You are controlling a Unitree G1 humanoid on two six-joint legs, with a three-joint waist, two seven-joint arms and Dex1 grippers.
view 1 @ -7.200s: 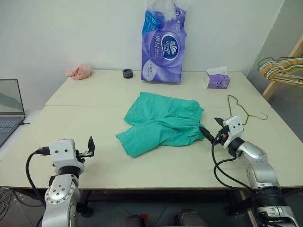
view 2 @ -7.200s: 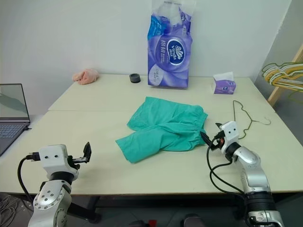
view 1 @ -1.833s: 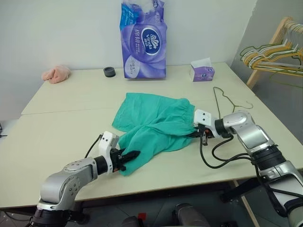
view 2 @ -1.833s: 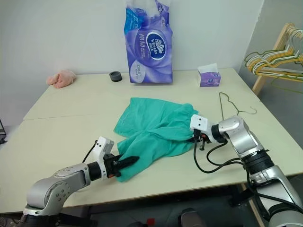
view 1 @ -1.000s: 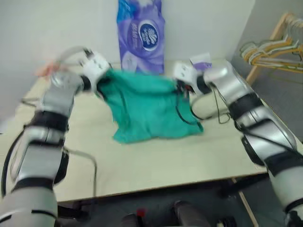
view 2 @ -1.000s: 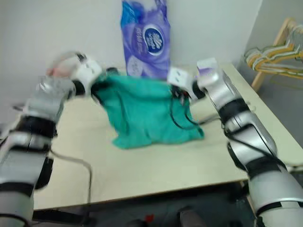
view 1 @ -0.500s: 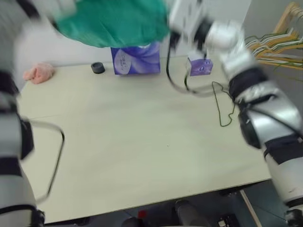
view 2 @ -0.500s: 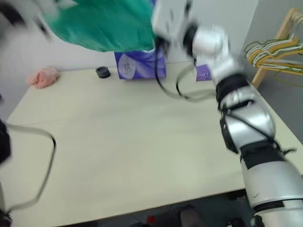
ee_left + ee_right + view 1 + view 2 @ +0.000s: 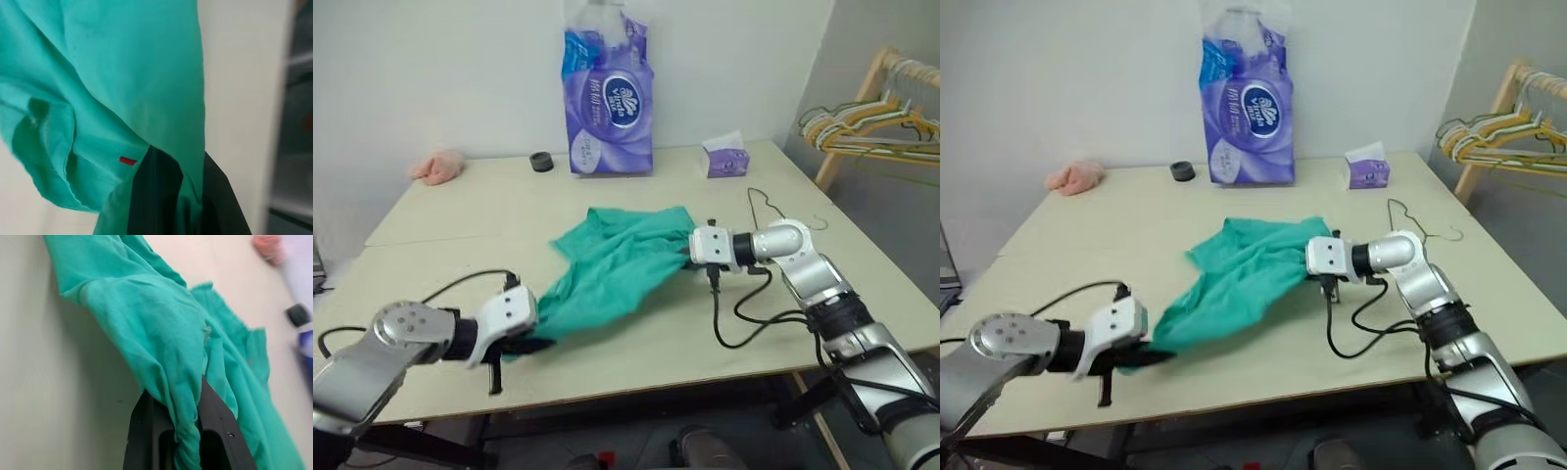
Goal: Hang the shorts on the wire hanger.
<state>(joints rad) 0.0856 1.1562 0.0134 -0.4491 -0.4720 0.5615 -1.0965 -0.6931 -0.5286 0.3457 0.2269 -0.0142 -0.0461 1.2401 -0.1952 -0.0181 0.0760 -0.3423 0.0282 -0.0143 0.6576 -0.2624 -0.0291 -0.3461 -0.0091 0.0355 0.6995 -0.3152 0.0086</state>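
Head views, shorts: the teal-green shorts (image 9: 612, 266) are lying stretched in a slanted band across the middle of the pale table (image 9: 636, 343), running from the left gripper near the front edge up to the right gripper. Half a second ago they were being swung high above the table, in front of the purple pack; now they are resting on the tabletop again.

Head views, left gripper: the left gripper (image 9: 533, 345) is lying low near the front edge, its black fingers pinched together on the lower end of the cloth. Earlier it was raised overhead.

Head views, right gripper: the right gripper (image 9: 688, 258) is clamping the upper end of the cloth, its forearm reaching in level over the table from the right. It too has come down from above.

Head views, wire hanger: the wire hanger (image 9: 766, 204) is lying flat on the table beyond the right forearm, well apart from the shorts and touched by neither gripper, in the same place as before.

Head views, surroundings: a tall purple tissue pack (image 9: 610, 103), a small purple tissue box (image 9: 727, 159), a black ring (image 9: 541, 162) and a pink cloth (image 9: 437, 167) are standing along the far side; a bunch of coloured hangers (image 9: 852, 127) is hanging on a wooden rack at the right.

Left wrist view: the dark fingers (image 9: 156, 196) are closing on a fold of teal cloth that carries a small red tag (image 9: 128, 160).

Right wrist view: the black fingers (image 9: 146, 435) are squeezing a bunched ridge of the shorts, and the remaining cloth is trailing away over the table.
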